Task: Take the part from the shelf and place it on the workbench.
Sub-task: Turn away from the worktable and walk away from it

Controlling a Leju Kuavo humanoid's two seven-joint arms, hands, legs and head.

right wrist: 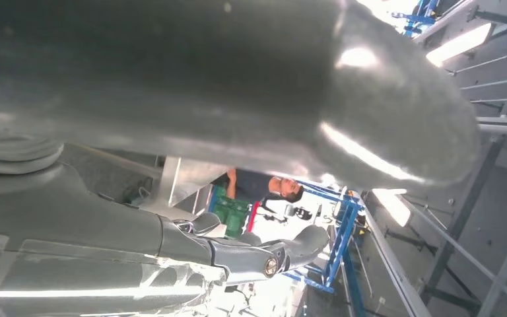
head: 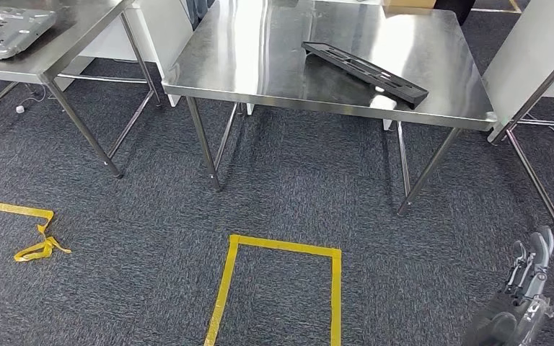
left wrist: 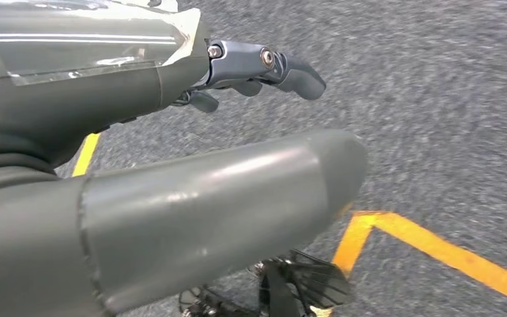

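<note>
The black part (head: 365,72) lies flat on the steel workbench (head: 260,65), toward its right front corner, with one end close to the front edge. It appears already delivered, so the task looks near its end.

Judging from that position, the main risk is that a bump to the workbench, or a swing of the robot's arm as it turns, nudges the part off the near edge onto the carpet (head: 281,187).

The right hand (head: 525,288) is held up in front of the robot, fingers pointing upward, well apart from the part; its fingers are loosely spread and it holds nothing. In the left wrist view the left hand (left wrist: 171,165) points down at the carpet near a yellow tape line (left wrist: 436,247), fingers extended and empty, nowhere near the part. A person (right wrist: 261,187) stands in the distance.
</note>
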